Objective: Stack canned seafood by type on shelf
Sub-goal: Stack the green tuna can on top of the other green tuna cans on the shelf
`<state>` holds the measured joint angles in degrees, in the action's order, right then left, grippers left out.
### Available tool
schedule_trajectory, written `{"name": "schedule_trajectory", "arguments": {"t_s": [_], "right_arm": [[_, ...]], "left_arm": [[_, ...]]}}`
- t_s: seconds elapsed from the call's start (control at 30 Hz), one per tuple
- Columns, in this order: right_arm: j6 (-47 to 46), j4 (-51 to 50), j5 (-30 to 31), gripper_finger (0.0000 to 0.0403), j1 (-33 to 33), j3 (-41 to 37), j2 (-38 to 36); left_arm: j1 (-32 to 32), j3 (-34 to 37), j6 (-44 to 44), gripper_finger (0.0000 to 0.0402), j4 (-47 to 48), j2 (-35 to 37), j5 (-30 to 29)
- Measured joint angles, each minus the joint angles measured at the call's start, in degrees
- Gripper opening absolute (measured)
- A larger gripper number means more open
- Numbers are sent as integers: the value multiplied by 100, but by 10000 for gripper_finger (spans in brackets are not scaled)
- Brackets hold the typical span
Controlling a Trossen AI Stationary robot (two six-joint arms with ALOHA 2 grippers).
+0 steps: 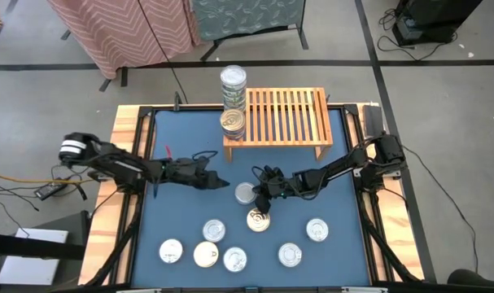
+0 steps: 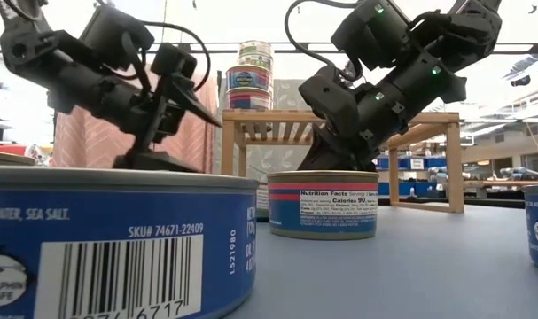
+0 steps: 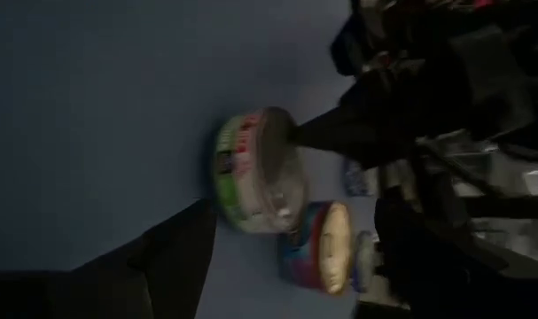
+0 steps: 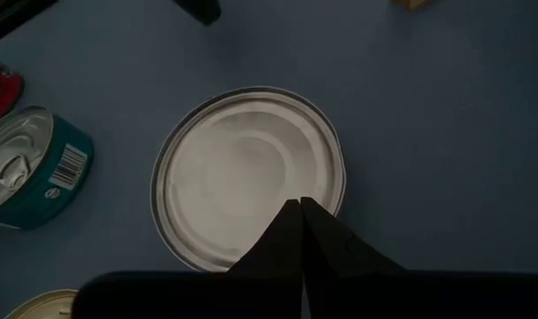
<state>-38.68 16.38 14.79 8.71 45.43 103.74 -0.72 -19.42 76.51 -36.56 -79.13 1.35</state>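
Note:
The shelf (image 1: 279, 114) stands at the table's back, with a tall stack of tins (image 1: 233, 85) and a shorter one (image 1: 233, 124) at its left end. Loose canned seafood lies in front. A plain silver-topped tin (image 1: 244, 193) sits between the two grippers. My right gripper (image 1: 260, 190) is shut, and its tips (image 4: 300, 206) hang over that tin's lid (image 4: 249, 173), holding nothing. My left gripper (image 1: 220, 181) is open just left of the tin, and one finger (image 3: 162, 261) shows short of the tin (image 3: 251, 168).
A gold-topped tin (image 1: 258, 220) lies just in front of the right gripper. More tins (image 1: 214, 230) (image 1: 172, 251) (image 1: 206, 255) (image 1: 234, 260) (image 1: 290, 255) (image 1: 316, 230) are spread along the front. A teal tin (image 4: 29, 168) lies near the silver one. Wooden rails (image 1: 128, 138) edge the table.

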Motion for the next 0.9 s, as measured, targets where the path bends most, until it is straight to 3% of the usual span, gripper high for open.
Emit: {"name": "schedule_trajectory", "arguments": {"t_s": [0.13,0.3,0.73,0.9], "right_arm": [[-12,-101,76,3,4,-4,0],[-12,-146,86,2,7,-29,0],[-137,274,283,2,61,-180,21],[-122,275,295,4,59,-181,22]], "left_arm": [[-64,-4,481,312,-966,-681,32],[-154,-4,964,312,-1193,-1282,-4],[-198,-413,1214,312,-1423,-1577,-385],[-236,-654,1181,312,-1451,-1984,-152]]}}
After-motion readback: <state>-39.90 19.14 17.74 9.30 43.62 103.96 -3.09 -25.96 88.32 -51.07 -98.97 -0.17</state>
